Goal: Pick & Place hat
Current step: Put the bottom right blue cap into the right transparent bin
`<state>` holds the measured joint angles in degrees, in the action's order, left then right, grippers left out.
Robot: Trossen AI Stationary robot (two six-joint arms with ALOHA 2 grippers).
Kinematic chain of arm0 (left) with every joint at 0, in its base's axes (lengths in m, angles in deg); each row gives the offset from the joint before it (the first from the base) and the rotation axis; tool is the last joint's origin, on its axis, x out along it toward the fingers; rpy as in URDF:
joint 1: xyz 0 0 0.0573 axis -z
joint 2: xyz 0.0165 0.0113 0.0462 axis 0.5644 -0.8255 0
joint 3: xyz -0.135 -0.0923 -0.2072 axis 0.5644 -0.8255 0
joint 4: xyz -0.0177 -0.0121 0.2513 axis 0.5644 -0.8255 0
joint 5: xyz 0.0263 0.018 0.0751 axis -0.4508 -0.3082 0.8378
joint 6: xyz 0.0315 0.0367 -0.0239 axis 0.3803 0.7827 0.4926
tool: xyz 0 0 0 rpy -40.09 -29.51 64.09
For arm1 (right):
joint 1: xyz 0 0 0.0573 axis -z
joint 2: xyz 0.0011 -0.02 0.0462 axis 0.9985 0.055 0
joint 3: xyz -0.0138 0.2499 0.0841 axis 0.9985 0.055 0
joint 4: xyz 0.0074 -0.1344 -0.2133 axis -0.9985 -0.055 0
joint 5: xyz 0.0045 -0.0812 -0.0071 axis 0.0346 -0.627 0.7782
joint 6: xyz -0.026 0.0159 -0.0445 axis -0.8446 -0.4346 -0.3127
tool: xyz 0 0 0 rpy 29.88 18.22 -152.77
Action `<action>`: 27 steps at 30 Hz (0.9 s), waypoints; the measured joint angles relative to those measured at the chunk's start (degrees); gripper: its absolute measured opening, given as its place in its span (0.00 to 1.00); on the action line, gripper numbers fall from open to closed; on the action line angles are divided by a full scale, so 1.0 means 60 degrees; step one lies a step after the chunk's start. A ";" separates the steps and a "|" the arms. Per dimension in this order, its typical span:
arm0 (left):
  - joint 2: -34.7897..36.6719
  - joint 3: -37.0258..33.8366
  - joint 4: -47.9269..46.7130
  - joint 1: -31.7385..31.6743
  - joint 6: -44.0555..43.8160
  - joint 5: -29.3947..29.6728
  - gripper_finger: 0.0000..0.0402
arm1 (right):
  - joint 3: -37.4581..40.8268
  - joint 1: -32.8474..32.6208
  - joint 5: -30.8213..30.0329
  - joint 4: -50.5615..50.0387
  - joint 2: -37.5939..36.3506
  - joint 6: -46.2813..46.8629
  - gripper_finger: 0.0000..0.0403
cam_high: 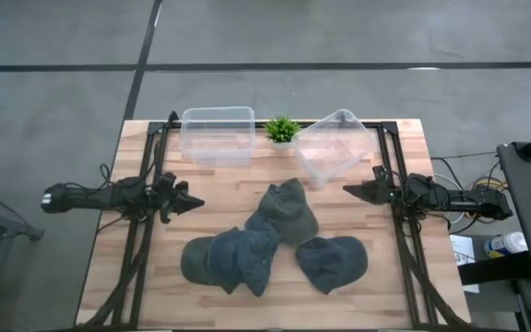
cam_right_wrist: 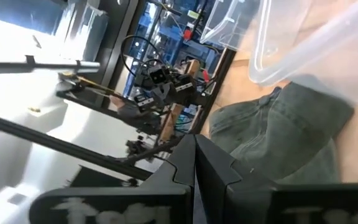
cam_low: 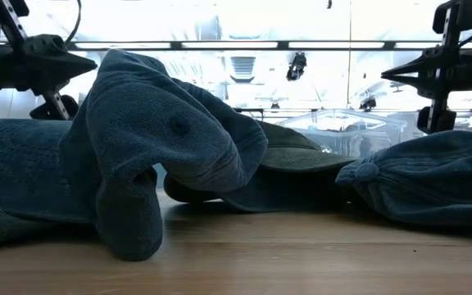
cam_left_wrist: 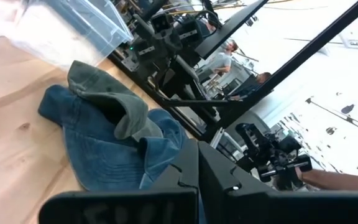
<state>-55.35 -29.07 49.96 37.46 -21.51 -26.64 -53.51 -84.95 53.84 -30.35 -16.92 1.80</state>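
Several hats lie in a loose pile on the wooden table. An olive-green cap (cam_high: 287,211) lies at the middle, overlapping a blue denim hat (cam_high: 252,256). A darker hat (cam_high: 199,260) lies to its left and a grey-blue cap (cam_high: 332,262) to its right. My left gripper (cam_high: 194,203) hovers shut at the table's left side, pointing at the pile. My right gripper (cam_high: 348,191) hovers shut at the right side, near the tilted clear bin. Both are above the table and touch nothing.
Two clear plastic bins stand at the far edge: one flat (cam_high: 218,135), one tilted (cam_high: 334,146). A small green plant (cam_high: 282,130) sits between them. Black frame rails run along the table's left (cam_high: 141,231) and right (cam_high: 404,240) sides. Bare wood lies near the front edge.
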 joint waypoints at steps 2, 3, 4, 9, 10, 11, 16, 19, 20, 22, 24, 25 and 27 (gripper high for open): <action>0.0000 0.0000 0.0002 0.0000 0.0027 0.0014 0.00 | 0.0000 0.0000 0.0031 -0.0049 0.0004 -0.0252 0.02; 0.0000 0.0000 0.0022 0.0000 0.0028 0.0085 0.00 | 0.0000 0.0000 0.0150 -0.0061 0.0004 -0.0388 0.02; 0.0000 0.0000 0.0044 0.0004 0.0026 0.0257 0.00 | 0.0000 0.0000 0.0315 -0.0063 0.0004 -0.0630 0.02; 0.0000 0.0000 0.0083 0.0000 -0.0124 0.1208 0.00 | 0.0000 0.0004 0.0335 -0.0060 0.0081 -0.1275 0.02; 0.0000 0.0000 0.0091 0.0000 -0.0124 0.1320 0.00 | 0.0000 0.0004 0.0370 -0.0040 0.0099 -0.1269 0.02; 0.0000 0.0000 0.0097 0.0000 -0.0125 0.1396 0.00 | -0.0016 0.0011 0.0609 -0.0008 0.0113 -0.1274 0.02; 0.0000 0.0000 0.0102 0.0000 -0.0127 0.1446 0.00 | -0.0947 -0.0004 0.1984 -0.0826 0.0489 -0.1266 0.07; 0.0000 0.0000 0.0102 0.0000 -0.0058 0.1446 0.00 | -0.2217 -0.0007 0.2550 -0.3005 0.1118 -0.1420 0.11; 0.0000 0.0000 0.0102 0.0000 -0.0025 0.1446 0.00 | -0.2688 -0.0017 0.2745 -0.3941 0.1416 -0.1483 0.13; 0.0000 0.0000 0.0102 0.0000 -0.0078 0.1446 0.00 | -0.3555 -0.0022 0.3130 -0.5551 0.2043 -0.1613 0.17; 0.0000 0.0000 0.0102 0.0000 -0.0356 0.1446 0.00 | -0.4346 -0.0024 0.3536 -0.6842 0.2621 -0.1687 0.22; 0.0000 0.0000 0.0102 0.0000 -0.0420 0.1446 0.00 | -0.4696 -0.0025 0.3716 -0.7362 0.2892 -0.1674 0.25; 0.0000 0.0000 0.0102 0.0000 -0.0350 0.1446 0.00 | -0.5267 -0.0022 0.4140 -0.8443 0.3400 -0.1645 0.32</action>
<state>-55.35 -29.07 50.57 37.46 -23.61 -17.97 -85.11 -85.09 78.68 -81.00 3.48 -8.07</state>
